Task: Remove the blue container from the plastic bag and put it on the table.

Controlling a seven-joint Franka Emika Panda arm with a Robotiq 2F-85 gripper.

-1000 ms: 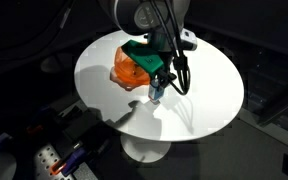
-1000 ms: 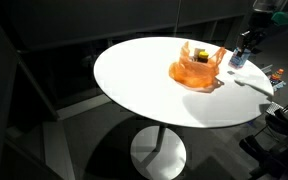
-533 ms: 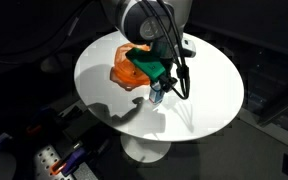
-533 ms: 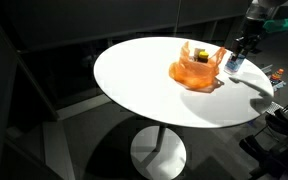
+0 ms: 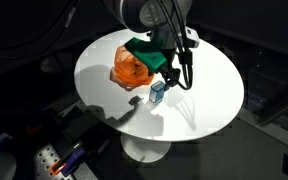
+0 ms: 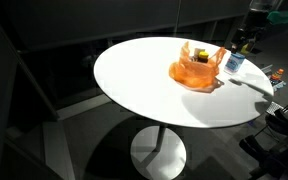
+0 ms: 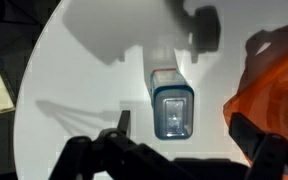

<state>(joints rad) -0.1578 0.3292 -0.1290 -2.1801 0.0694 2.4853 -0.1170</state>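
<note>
In an exterior view the blue container [image 5: 157, 92] stands on the round white table [image 5: 212, 98], just beside the orange plastic bag [image 5: 128, 69], with the gripper [image 5: 170, 75] just above it. In an exterior view, the blue container [image 6: 235, 62] stands well in from the table's rim. In the wrist view the fingers [image 7: 122, 121] are spread wide either side of the blue container [image 7: 173, 108], clear of it.

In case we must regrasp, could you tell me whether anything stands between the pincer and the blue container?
Nothing visible does: the open pincer hangs directly over the blue container, which stands on the white table beside the orange bag.
</note>
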